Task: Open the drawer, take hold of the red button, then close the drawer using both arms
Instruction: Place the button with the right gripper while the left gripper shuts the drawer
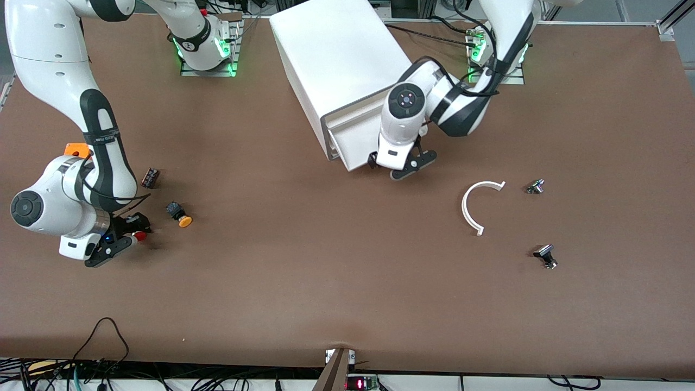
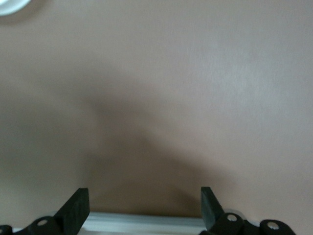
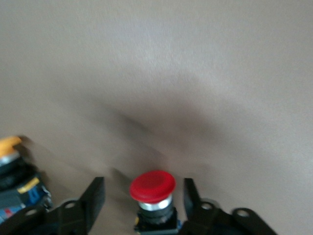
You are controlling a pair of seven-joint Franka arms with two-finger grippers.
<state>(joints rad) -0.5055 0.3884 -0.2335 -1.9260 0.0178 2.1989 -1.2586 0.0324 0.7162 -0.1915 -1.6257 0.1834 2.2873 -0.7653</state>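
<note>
Red-capped button (image 3: 152,188) sits between the right gripper (image 3: 142,196)'s parted, non-gripping fingers at lower left, while the empty, wide-open left gripper (image 2: 144,205) waits by the still-open drawer (image 1: 355,146).

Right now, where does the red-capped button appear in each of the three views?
Front view: the button sits at the right arm's end of the table, at the right gripper.
Left wrist view: not in it.
Right wrist view: it stands between that gripper's open jaws.
Shared landmark: the orange-capped button, beside the red one, also at the edge of the right wrist view.
</note>
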